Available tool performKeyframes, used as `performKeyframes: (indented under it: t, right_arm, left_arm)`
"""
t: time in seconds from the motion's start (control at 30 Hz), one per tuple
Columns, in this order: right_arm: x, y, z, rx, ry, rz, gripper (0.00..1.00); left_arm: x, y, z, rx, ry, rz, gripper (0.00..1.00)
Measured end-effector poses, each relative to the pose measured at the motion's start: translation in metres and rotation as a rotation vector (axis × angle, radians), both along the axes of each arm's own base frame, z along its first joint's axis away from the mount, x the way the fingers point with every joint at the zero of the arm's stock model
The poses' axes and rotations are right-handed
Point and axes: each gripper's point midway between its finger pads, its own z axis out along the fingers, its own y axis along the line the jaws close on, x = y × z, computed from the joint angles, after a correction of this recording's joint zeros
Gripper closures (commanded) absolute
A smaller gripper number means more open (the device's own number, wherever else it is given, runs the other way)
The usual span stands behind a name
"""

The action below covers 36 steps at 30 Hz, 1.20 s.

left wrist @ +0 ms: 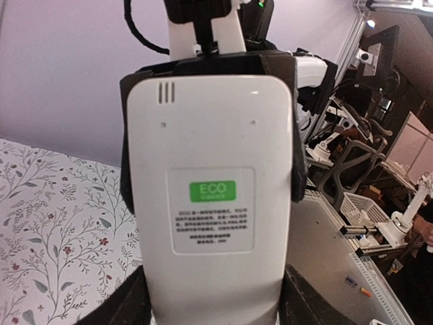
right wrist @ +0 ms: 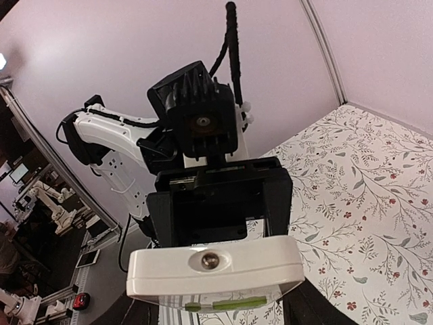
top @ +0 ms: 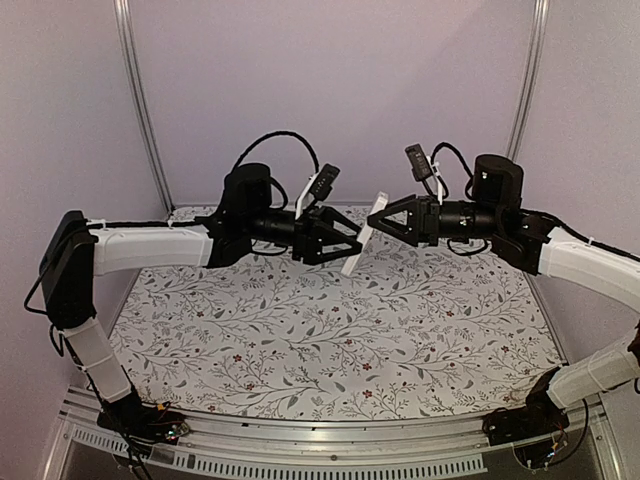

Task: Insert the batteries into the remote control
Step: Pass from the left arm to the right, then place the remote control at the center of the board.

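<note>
Hanging in mid-air well above the floral table (top: 330, 340), the remote control (top: 357, 252) is clamped in right gripper as left gripper (top: 345, 240) lets go, far from every table edge.

A table (top: 330, 340) covered in a floral print is seen beneath the left pincer (top: 345, 238) and the right pincer (top: 382, 218). A pale wall (top: 330, 80) is seen behind them, flanked by two metal posts (top: 140, 100).
</note>
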Motion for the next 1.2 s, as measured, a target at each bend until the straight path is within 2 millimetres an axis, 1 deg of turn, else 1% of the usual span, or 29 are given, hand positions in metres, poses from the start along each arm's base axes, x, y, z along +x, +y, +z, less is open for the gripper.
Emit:
performKeyframes:
  t: [0.03,0.1,0.2,0.27,0.4,0.47,0.53,0.6,0.67,0.73,0.83,0.97,1.03,1.2]
  right_arm:
    - [0.001,0.0,-0.002,-0.002,0.012,-0.004,0.72]
    - [0.003,0.001,-0.006,-0.012,0.038,-0.012,0.74]
    - [0.009,0.001,-0.013,-0.042,0.082,-0.042,0.77]
    - [0.015,0.0,-0.018,-0.081,0.116,-0.075,0.79]
    - [0.033,-0.004,-0.031,-0.193,0.179,-0.171,0.77]
    - [0.043,-0.007,-0.043,-0.27,0.219,-0.223,0.75]
    - [0.051,-0.009,-0.059,-0.351,0.264,-0.268,0.74]
    - [0.058,-0.01,-0.081,-0.442,0.315,-0.302,0.73]
    - [0.063,-0.011,-0.107,-0.548,0.367,-0.333,0.73]
    - [0.062,-0.011,-0.134,-0.657,0.415,-0.346,0.73]
    - [0.063,-0.005,-0.162,-0.785,0.454,-0.345,0.73]
    - [0.071,0.01,-0.198,-0.938,0.478,-0.329,0.71]
    - [0.074,0.015,-0.213,-0.997,0.482,-0.323,0.71]
    - [0.082,0.022,-0.255,-1.173,0.472,-0.307,0.71]
  left_arm:
    - [0.002,0.0,-0.001,-0.004,-0.009,0.008,0.19]
    - [0.006,0.002,-0.006,0.003,-0.004,0.041,0.02]
    - [0.017,0.01,-0.016,0.029,0.012,0.113,0.01]
    - [0.03,0.022,-0.02,0.048,0.016,0.2,0.01]
    - [0.063,0.057,-0.02,0.09,0.002,0.439,0.0]
    - [0.073,0.073,-0.018,0.109,-0.009,0.547,0.01]
    - [0.081,0.09,-0.016,0.123,-0.02,0.651,0.01]
    - [0.087,0.105,-0.019,0.145,-0.019,0.746,0.0]
    - [0.095,0.119,-0.024,0.179,-0.01,0.84,0.01]
    - [0.103,0.131,-0.033,0.222,0.005,0.926,0.0]
    - [0.109,0.146,-0.045,0.275,0.02,1.013,0.0]
    - [0.107,0.163,-0.063,0.326,0.036,1.077,0.01]
    - [0.104,0.168,-0.067,0.337,0.037,1.092,0.0]
    - [0.101,0.177,-0.071,0.344,0.032,1.118,0.0]
